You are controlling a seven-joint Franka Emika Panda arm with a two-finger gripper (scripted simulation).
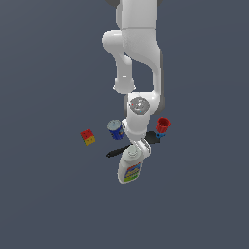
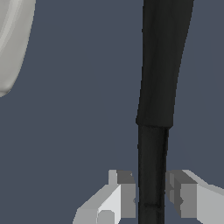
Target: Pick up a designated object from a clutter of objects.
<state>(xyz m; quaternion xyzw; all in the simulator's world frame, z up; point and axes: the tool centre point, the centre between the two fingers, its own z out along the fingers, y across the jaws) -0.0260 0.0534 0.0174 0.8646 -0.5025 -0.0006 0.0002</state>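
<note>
The designated object, a long black spatula (image 1: pixel 115 152), lies slanted on the dark floor amid the clutter of objects, its wider head (image 1: pixel 151 138) partly behind my arm. My gripper (image 1: pixel 141 149) is down over its middle. In the wrist view the slim black handle (image 2: pixel 152 175) runs between my two fingers, and the gripper (image 2: pixel 151 194) is shut on it, with the pads against its sides. The spatula widens further along (image 2: pixel 164 61).
A white labelled bottle (image 1: pixel 130 168) lies just beside the gripper; its pale edge (image 2: pixel 11 43) shows in the wrist view. A blue can (image 1: pixel 115 129), a red cup (image 1: pixel 163 124), a tiny blue piece (image 1: pixel 160 135) and a red-and-yellow cube (image 1: pixel 88 137) stand nearby.
</note>
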